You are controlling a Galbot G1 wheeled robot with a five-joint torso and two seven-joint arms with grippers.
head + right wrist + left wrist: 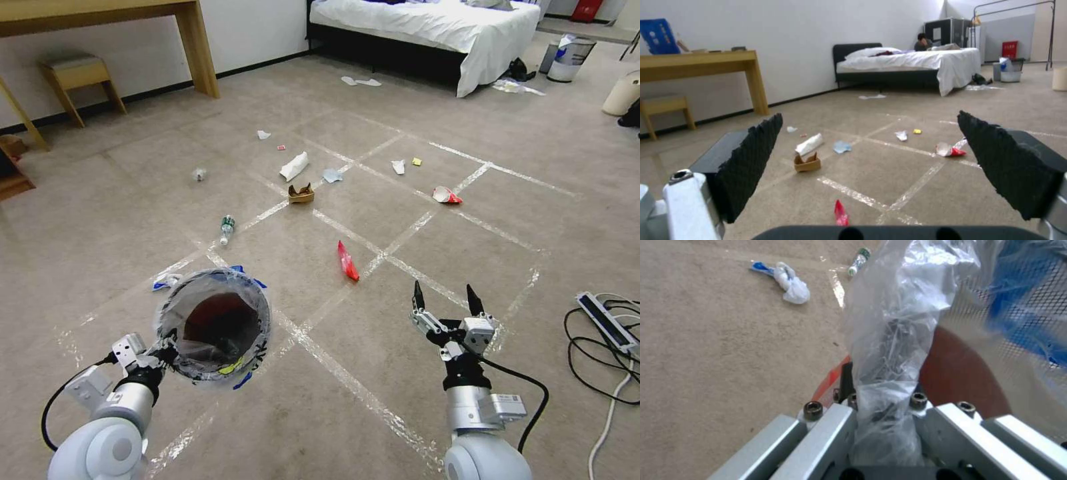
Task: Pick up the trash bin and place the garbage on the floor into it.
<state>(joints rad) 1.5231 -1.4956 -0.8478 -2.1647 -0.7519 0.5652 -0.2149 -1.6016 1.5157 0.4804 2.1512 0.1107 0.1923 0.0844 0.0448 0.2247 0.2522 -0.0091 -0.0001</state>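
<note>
The trash bin (217, 323), round, dark brown inside and lined with a crinkled clear bag, hangs tilted above the floor (347, 413) at lower left. My left gripper (163, 353) is shut on its near rim; the left wrist view shows the bag and rim (889, 350) pinched between the fingers. My right gripper (445, 300) hovers open over the carpet, nothing between its pads (751, 156). Garbage lies ahead: a red wrapper (347, 261), a plastic bottle (227, 229), a torn cardboard box (301, 194), white paper (294, 166) and a red-white wrapper (445, 195).
A wooden desk (193, 40) and stool (77, 77) stand at the back left. A bed (433, 27) and a silvery bin (570, 59) are at the back right. A power strip with cables (607, 322) lies at right. A knotted white bag (791, 286) rests beside the held bin.
</note>
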